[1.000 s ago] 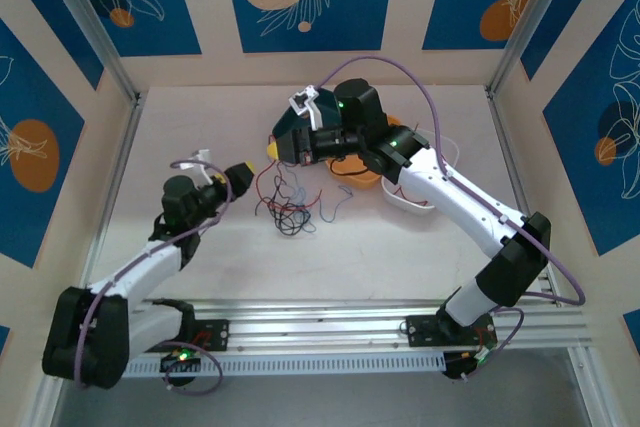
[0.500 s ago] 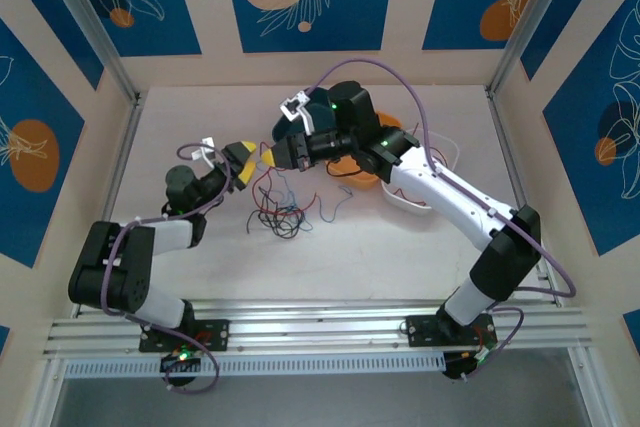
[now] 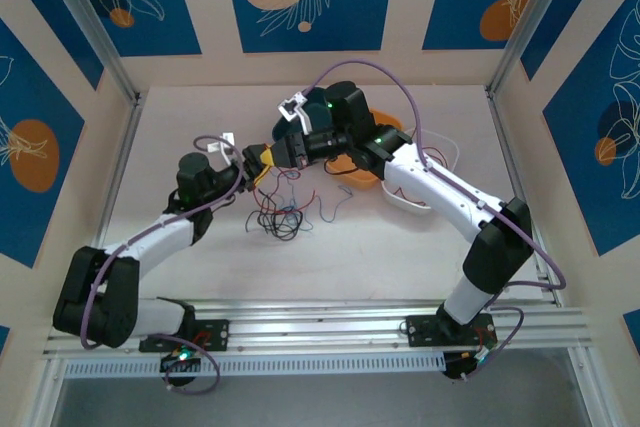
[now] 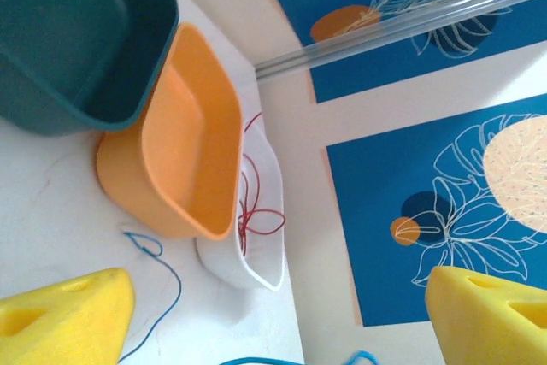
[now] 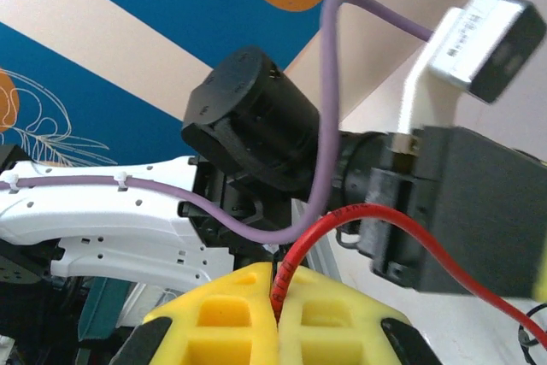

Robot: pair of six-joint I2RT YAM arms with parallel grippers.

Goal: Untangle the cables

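The cables (image 3: 284, 213) lie as a loose tangle of red, black and grey-blue wire on the table's middle. A red cable (image 5: 386, 216) rises from it into my right gripper (image 5: 278, 295), whose yellow fingers are shut on it. In the top view the right gripper (image 3: 276, 151) hangs above the tangle's far side. My left gripper (image 3: 256, 163) sits right beside it, open, with nothing between its yellow fingers (image 4: 67, 315). A blue cable (image 4: 164, 273) lies on the table below the left gripper (image 4: 282, 318).
Three bins stand behind the tangle: a dark teal one (image 4: 68, 40), an orange one (image 4: 184, 138) and a white one (image 4: 272, 273) holding a red wire (image 4: 253, 211). The back wall is close behind them. Blue wire (image 3: 336, 209) trails right of the tangle.
My left arm has swung its gripper up and to the right, close to the right gripper. The right gripper has shifted slightly left, still shut on the red cable.
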